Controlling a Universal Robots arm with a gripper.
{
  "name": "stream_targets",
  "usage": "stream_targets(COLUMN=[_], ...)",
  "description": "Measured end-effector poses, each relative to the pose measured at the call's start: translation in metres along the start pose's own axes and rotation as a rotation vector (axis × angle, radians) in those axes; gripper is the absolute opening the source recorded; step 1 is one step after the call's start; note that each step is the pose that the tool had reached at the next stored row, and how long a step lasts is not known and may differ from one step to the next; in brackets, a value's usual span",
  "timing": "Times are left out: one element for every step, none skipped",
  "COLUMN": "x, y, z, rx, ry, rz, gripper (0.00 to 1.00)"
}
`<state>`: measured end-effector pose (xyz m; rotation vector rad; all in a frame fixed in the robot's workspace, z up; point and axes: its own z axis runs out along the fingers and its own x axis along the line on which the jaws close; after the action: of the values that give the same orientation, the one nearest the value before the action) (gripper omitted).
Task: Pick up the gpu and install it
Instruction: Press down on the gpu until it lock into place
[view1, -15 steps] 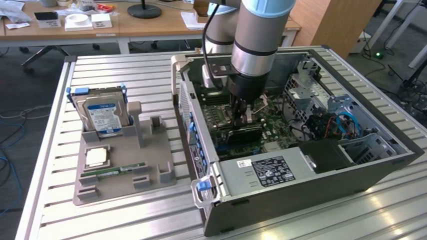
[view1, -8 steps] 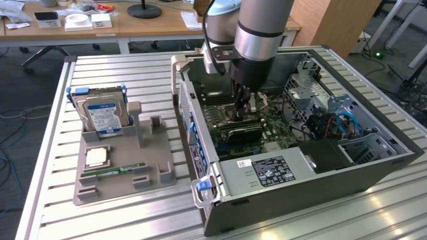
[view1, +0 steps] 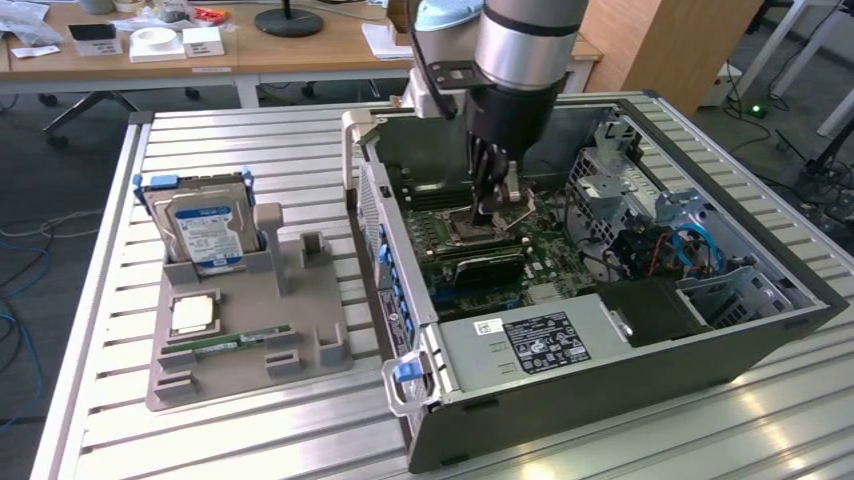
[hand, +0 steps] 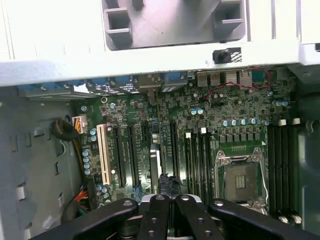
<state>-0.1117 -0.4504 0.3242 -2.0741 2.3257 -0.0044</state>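
Slatted metal table in an office, wooden desk w/ clutter behind. On the table sat an open PC case, side panel off, motherboard exposed. At the exterior view's left of the case lay a grey parts tray, carrying an upright hard drive w/ blue-white label and a green memory stick lying flat nr its front edge.

The arm reached down into the case. Gripper hung over the middle of the board, fingers drawn tight together, no visible gap. In the wrist view it was over the expansion slots, w/ the empty CPU socket beside it.

The gpu was inside the case: a dark, flat card standing on edge on the board, just below the fingertips and nearer the PSU side. Couldn't tell whether the tips touched the card or hovered just above it.
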Motion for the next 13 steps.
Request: stream_targets(x=[0.0,0.0,0.0,0.0,0.0,0.0,0.0,0.0,0.0,-0.001,-0.001,-0.001,-0.001], y=[-0.0001,-0.0001,-0.0002,-0.0003,-0.0003,-0.0004,-0.0004,-0.0004,-0.0005,-0.0005,-0.0006,-0.0006,-0.0007], z=[-0.0036,-0.007,-0.0106,-0.0139,-0.0171,-0.0201,-0.0227,-0.0253,-0.0276,-0.0298,-0.0321,-0.034,-0.036], rx=[0.0,0.0,0.0002,0.0003,0.0003,0.0004,0.0005,0.0005,0.0006,0.0007,0.0007,0.0007,0.0007], ry=[0.0001,0.0002,0.0,0.0,0.0,0.0001,0.0,0.0001,0.0,-0.0001,0.0,0.0,0.0], rz=[0.0,0.0,0.0,0.0,0.0,0.0,0.0,0.0,0.0,0.0,0.0,0.0,0.0], gripper=[0.11,0.11,0.11,0.11,0.11,0.11,0.11,0.11,0.11,0.11,0.11,0.11,0.11])
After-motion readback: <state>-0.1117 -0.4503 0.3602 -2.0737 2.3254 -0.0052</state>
